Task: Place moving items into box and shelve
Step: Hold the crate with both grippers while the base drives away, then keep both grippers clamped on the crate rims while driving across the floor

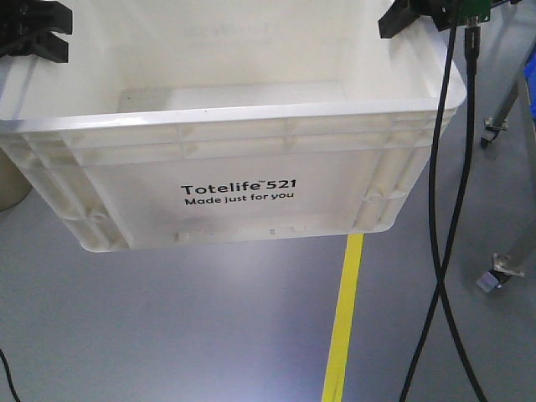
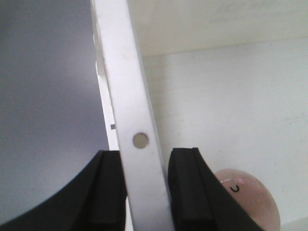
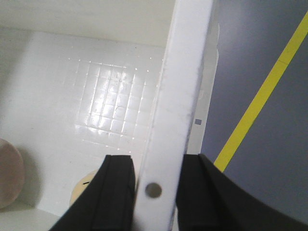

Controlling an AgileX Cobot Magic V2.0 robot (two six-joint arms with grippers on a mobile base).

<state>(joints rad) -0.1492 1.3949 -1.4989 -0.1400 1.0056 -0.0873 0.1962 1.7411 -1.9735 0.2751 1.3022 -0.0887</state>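
The box (image 1: 251, 151), a white ribbed crate printed "Totelife 521", hangs above the grey floor. My left gripper (image 1: 33, 33) holds its left rim and my right gripper (image 1: 410, 17) its right rim. In the left wrist view the left gripper (image 2: 147, 159) is shut on the rim (image 2: 125, 86). The mauve plush toy (image 2: 250, 197) with a small face lies inside the box, beside the inner finger. In the right wrist view the right gripper (image 3: 156, 163) is shut on the rim (image 3: 185, 86). The mauve toy (image 3: 9, 180) and a pale yellow toy (image 3: 84, 187), half hidden by the finger, rest on the box floor.
A yellow line (image 1: 343, 327) runs along the grey floor under the box. Black cables (image 1: 444, 251) hang down on the right. A metal frame leg on a caster (image 1: 502, 268) stands at the right edge, and a beige object (image 1: 8, 184) shows at the left edge.
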